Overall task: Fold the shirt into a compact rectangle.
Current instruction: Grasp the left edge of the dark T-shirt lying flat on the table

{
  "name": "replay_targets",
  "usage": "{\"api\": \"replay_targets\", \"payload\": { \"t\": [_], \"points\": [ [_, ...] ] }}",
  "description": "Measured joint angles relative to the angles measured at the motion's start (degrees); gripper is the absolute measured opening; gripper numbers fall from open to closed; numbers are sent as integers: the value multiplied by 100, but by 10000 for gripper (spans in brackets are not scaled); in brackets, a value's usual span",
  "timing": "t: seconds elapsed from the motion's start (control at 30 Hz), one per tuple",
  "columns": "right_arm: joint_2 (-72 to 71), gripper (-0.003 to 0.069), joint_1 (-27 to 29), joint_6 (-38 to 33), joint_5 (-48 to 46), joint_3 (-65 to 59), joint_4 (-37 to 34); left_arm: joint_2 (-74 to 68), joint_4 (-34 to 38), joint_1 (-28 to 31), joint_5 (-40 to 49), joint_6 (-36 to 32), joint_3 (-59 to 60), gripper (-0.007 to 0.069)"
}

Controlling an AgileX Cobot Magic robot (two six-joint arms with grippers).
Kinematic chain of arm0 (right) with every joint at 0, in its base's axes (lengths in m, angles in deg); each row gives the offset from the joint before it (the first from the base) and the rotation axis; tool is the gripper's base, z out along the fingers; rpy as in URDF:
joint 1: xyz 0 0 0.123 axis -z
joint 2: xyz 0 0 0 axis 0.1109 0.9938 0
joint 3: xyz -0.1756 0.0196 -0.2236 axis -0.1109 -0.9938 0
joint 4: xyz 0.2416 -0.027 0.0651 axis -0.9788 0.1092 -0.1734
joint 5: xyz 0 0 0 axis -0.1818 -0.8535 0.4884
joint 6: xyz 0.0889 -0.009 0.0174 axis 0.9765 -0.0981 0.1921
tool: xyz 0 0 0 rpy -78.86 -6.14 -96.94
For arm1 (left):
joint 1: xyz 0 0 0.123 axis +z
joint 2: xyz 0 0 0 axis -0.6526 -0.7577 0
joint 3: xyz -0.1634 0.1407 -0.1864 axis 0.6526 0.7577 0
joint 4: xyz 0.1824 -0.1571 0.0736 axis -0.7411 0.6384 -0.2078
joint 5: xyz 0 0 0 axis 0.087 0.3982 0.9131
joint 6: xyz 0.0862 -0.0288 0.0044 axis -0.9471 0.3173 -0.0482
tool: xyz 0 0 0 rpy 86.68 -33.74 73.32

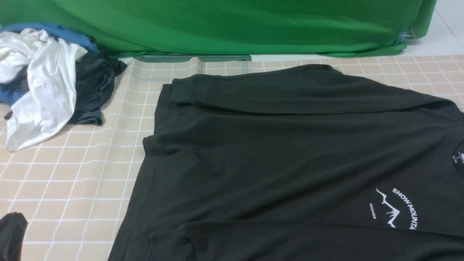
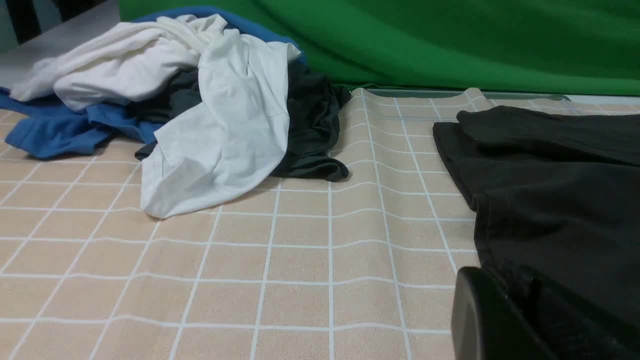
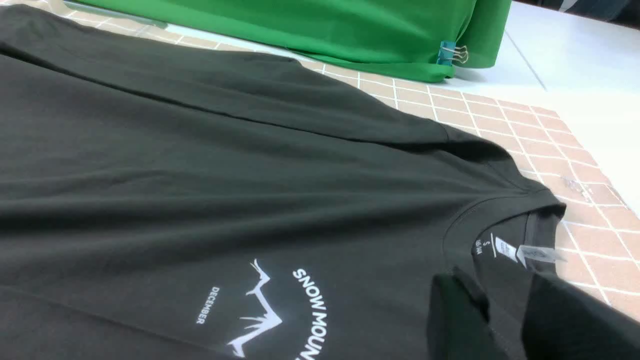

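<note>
Slippage seems the risk: the large black cotton T-shirt (image 1: 290, 145) lies across the worktop's (image 1: 72, 181) right half, collar toward its right edge, where the half-open right hand (image 3: 492, 300) may pinch one layer, while the closed, empty left hand (image 1: 11, 235) idles.

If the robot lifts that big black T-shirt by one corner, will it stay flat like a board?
Probably not: the black cotton T-shirt shows soft wrinkles and folded-over edges, so it should droop. It lies thin, so it is likely light. Pushed, it would probably bunch up.
</note>
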Motion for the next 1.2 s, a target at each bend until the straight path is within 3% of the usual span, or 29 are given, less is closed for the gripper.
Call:
{"api": "replay_targets", "payload": {
  "t": [0.37, 0.53, 0.9, 1.07, 1.13, 1.2],
  "points": [
    [0, 247, 0, 0, 0, 0, 0, 1, 0, 0, 0, -22, 0, 22],
    [0, 247, 0, 0, 0, 0, 0, 1, -565, 0, 0, -38, 0, 22],
    [0, 247, 0, 0, 0, 0, 0, 1, -872, 0, -206, -200, 0, 22],
    [0, 247, 0, 9, 28, 0, 0, 1, 89, 0, -1220, -133, 0, 22],
    [0, 247, 0, 232, 207, 0, -90, 1, 903, 0, -1769, 67, 0, 22],
    [0, 247, -17, 969, 672, 0, -364, 0, 1730, 0, -2442, 472, 0, 22]
  ]
}}
